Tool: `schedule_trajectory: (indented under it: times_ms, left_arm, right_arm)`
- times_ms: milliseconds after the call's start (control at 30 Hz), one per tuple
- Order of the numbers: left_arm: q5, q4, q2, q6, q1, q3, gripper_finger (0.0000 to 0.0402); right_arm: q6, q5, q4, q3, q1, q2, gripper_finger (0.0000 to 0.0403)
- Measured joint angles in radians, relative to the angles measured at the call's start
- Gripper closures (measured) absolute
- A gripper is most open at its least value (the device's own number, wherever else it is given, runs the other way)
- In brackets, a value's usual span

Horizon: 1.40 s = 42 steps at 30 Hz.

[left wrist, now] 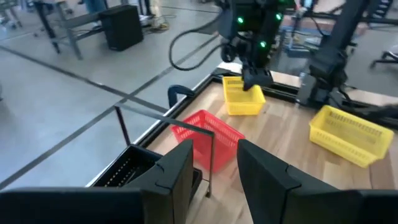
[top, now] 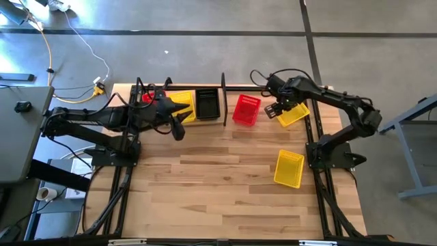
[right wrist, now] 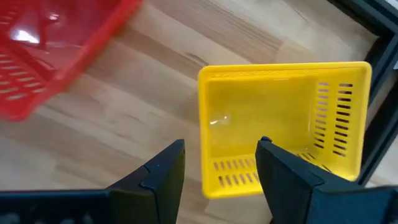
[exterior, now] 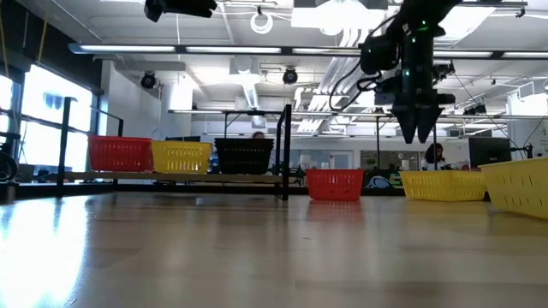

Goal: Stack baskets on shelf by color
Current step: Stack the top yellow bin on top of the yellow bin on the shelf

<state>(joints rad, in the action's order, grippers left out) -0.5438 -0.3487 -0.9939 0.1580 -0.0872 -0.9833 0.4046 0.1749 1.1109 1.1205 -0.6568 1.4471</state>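
Observation:
On the shelf [exterior: 171, 176], left of its divider [top: 223, 99], a red basket [exterior: 120, 154], a yellow basket [exterior: 181, 156] and a black basket [exterior: 244, 156] stand side by side. Right of the divider a second red basket [top: 246, 110] rests on the tabletop. My right gripper [right wrist: 221, 158] hangs open, pointing down, over a yellow basket [right wrist: 280, 124] that lies on the table at the far right. Another yellow basket [top: 289, 168] sits nearer. My left gripper [left wrist: 214, 168] is open and holds nothing, raised in front of the shelf's left half.
The shelf's black tubing [top: 273, 87] runs along the table's far edge, close behind the far yellow basket. Bare wooden tabletop [top: 205, 191] fills the middle and the near side. Cables [top: 68, 41] lie on the floor beyond the table.

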Motion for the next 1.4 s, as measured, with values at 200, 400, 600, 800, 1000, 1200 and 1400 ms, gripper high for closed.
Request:
schedule_trajectory:
  times_ms: [200,400,600,800,1000,1200,1400]
  left_arm:
    - [-0.029,-0.032,0.000,0.023,0.000,0.000,0.0287]
    - [-0.029,-0.051,0.000,0.049,0.000,0.000,0.0287]
    - [-0.029,-0.052,0.000,0.024,0.000,0.000,0.0287]
    - [-0.046,-0.052,-0.001,-0.053,-0.005,0.000,0.0287]
    - [-0.050,-0.052,-0.001,-0.104,-0.039,0.000,0.0287]
    - [-0.044,-0.051,-0.001,-0.109,-0.059,0.000,0.0287]
    - [-0.044,-0.052,-0.001,-0.110,-0.065,0.000,0.0287]
  right_arm:
    - [-0.013,-0.016,-0.086,-0.109,-0.025,0.000,0.0222]
    - [0.027,-0.014,-0.133,-0.206,-0.025,0.000,0.0222]
    - [0.053,-0.012,-0.170,-0.227,-0.024,-0.001,0.0222]
    - [0.076,-0.040,-0.162,-0.226,-0.029,-0.002,0.0222]
    - [0.078,-0.044,-0.164,-0.226,-0.028,-0.003,0.0222]
    - [0.097,-0.040,-0.167,-0.226,-0.029,-0.002,0.0251]
    - [0.114,-0.037,-0.171,-0.226,-0.029,-0.002,0.0317]
